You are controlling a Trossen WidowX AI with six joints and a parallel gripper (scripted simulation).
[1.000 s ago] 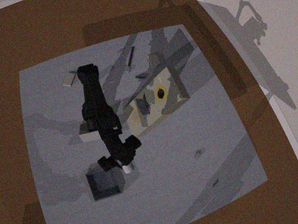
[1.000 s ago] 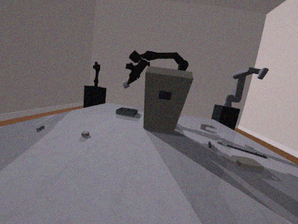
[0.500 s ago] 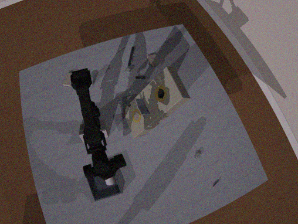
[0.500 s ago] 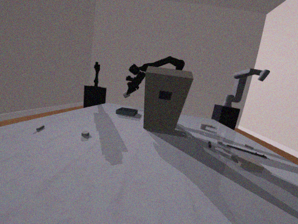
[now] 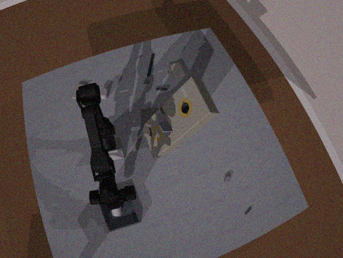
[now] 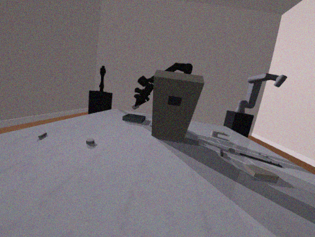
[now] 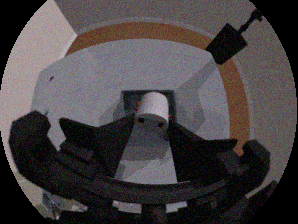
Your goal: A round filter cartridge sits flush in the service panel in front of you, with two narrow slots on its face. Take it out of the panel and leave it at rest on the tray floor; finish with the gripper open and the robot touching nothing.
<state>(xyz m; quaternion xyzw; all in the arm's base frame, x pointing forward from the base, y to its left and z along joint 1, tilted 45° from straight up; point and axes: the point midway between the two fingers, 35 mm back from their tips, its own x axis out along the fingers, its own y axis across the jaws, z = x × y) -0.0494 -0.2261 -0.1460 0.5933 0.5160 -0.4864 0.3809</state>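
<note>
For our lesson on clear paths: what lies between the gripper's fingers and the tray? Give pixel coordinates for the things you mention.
The white filter cartridge [image 5: 116, 212] [image 6: 135, 107] [image 7: 153, 106], gripped by the fingers; the wrist view shows it overlapping the tray [image 5: 123, 224] [image 6: 134, 118] [image 7: 126, 93].

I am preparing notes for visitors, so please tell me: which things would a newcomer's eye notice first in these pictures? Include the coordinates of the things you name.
Probably the black robot arm [image 5: 98, 145] [image 6: 143, 93] first, stretched across the pale table, its gripper [image 7: 150, 119] shut on a white filter cartridge [image 5: 116, 212] [image 6: 135, 107] [image 7: 154, 105] above the dark tray [image 5: 124, 225] [image 6: 134, 118] [image 7: 173, 95]. Next, the tall service panel [image 5: 197, 98] [image 6: 173, 119], whose yellow-ringed dark hole [image 5: 185, 107] stands out from the top.
</note>
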